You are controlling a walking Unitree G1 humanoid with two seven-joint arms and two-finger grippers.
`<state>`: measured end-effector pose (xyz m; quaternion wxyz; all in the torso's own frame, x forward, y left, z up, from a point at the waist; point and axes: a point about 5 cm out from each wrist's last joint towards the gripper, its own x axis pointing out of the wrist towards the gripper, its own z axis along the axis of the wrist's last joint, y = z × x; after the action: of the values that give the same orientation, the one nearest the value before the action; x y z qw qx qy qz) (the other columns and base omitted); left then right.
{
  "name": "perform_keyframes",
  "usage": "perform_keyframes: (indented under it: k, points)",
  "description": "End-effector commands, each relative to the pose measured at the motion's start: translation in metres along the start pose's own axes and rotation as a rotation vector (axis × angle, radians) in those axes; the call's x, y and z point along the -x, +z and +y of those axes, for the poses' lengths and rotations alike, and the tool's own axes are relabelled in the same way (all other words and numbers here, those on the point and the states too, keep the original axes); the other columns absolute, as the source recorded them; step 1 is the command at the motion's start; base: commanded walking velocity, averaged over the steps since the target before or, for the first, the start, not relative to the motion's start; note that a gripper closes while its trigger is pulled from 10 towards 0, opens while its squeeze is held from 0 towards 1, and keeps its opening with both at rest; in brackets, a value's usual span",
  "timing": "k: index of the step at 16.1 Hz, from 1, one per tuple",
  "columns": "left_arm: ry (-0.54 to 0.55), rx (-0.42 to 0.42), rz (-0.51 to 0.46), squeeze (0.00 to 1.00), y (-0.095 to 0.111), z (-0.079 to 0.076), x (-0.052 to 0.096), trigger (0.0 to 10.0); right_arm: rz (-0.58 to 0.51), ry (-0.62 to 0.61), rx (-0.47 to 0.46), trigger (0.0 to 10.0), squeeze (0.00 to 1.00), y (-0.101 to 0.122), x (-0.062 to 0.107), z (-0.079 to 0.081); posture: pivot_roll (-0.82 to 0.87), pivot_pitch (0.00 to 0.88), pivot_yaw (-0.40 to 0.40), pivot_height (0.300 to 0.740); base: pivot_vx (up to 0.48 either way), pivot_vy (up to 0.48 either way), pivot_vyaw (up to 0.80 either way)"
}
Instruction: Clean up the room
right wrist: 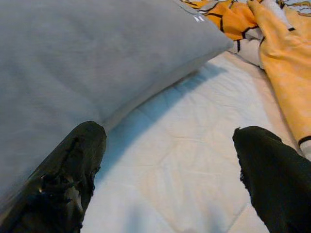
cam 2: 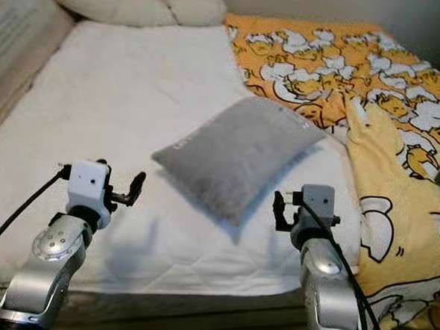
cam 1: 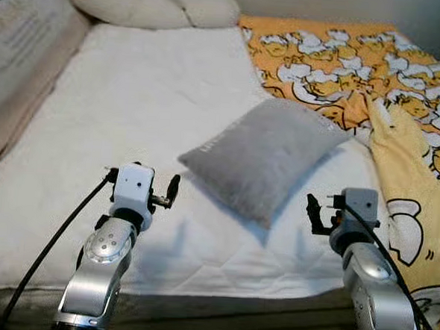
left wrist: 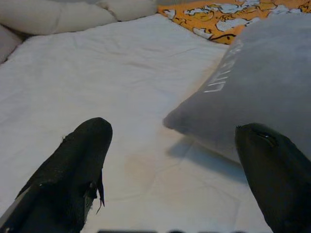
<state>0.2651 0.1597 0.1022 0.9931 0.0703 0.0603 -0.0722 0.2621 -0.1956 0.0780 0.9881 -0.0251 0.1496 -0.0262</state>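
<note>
While pillow (cam 1: 269, 157) is lying mid-frame on bed (cam 1: 133, 115), left gripper (cam 1: 170, 194) and right gripper (cam 1: 314, 213) are hovering lower left and lower right, fingers spread (likely bracketing pillow for two-sided lift); blanket (cam 1: 403, 101) bunching upper right.

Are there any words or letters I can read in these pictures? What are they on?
None can be read for sure.
Grey pillow: a line of pale letters along its edge, too blurred to read.
Big cushion at the bed's left side: dark printed lines of text, too small and blurred to read.
Orange blanket: only cartoon pictures, no words.
</note>
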Motion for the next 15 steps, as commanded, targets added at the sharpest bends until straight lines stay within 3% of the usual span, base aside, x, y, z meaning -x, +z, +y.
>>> perform_keyframes:
  k: [1, 15]
  points:
    - [0.009, 0.004, -0.015, 0.00, 0.0037, 0.0011, -0.0004, 10.0, -0.008, 0.007, -0.003, 10.0, 0.00, 0.0033, -0.0007, 0.0004, -0.02, 0.000, -0.010, 0.740, 0.255, 0.000, 0.00]
    - [-0.007, 0.005, -0.016, 0.00, 0.0044, 0.0006, -0.0015, 10.0, 0.003, -0.007, -0.003, 10.0, 0.00, 0.0005, 0.0014, 0.0008, -0.03, 0.000, 0.006, 0.740, 0.262, 0.000, 0.00]
